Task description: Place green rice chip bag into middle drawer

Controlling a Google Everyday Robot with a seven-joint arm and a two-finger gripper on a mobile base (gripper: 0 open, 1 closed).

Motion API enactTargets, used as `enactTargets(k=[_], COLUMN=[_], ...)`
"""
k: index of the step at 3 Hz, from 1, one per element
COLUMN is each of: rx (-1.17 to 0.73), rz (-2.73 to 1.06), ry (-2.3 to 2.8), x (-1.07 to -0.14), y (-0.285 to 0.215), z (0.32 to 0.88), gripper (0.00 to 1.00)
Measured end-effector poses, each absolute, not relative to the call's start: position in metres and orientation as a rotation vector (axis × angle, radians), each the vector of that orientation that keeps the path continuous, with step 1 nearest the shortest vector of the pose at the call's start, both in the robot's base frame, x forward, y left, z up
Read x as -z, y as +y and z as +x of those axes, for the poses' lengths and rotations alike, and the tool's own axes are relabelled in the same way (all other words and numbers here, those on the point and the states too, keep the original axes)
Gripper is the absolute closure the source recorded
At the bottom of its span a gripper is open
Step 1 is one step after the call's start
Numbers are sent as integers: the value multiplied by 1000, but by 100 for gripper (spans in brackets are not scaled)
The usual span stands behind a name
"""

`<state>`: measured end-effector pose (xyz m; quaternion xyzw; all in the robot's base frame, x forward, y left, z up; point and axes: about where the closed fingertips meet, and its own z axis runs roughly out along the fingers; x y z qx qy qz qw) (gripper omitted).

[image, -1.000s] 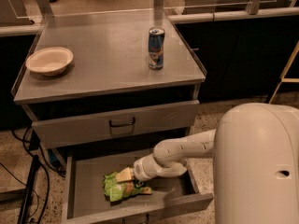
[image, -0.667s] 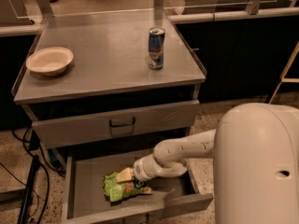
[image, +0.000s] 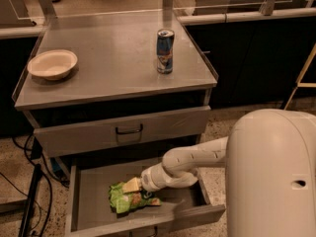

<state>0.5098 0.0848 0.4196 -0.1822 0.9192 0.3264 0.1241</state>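
The green rice chip bag (image: 127, 197) lies on the floor of the open middle drawer (image: 89, 196), left of centre. My arm reaches down into the drawer from the right, and the gripper (image: 138, 185) sits at the bag's upper right edge, touching it. The wrist hides the fingers.
A blue drink can (image: 165, 51) stands on the cabinet top, a pale bowl (image: 52, 64) at its left. The upper drawer with a dark loop handle (image: 129, 130) is shut just above the arm. Cables (image: 29, 181) run on the floor at the left.
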Motion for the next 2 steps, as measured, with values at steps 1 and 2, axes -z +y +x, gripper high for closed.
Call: enactTargets(k=[1,2], rx=[-952,-952], rz=[-531,-532], ry=[2680,2680], x=[-420,-420], y=[85,85], z=[510,510], gripper=[5,0])
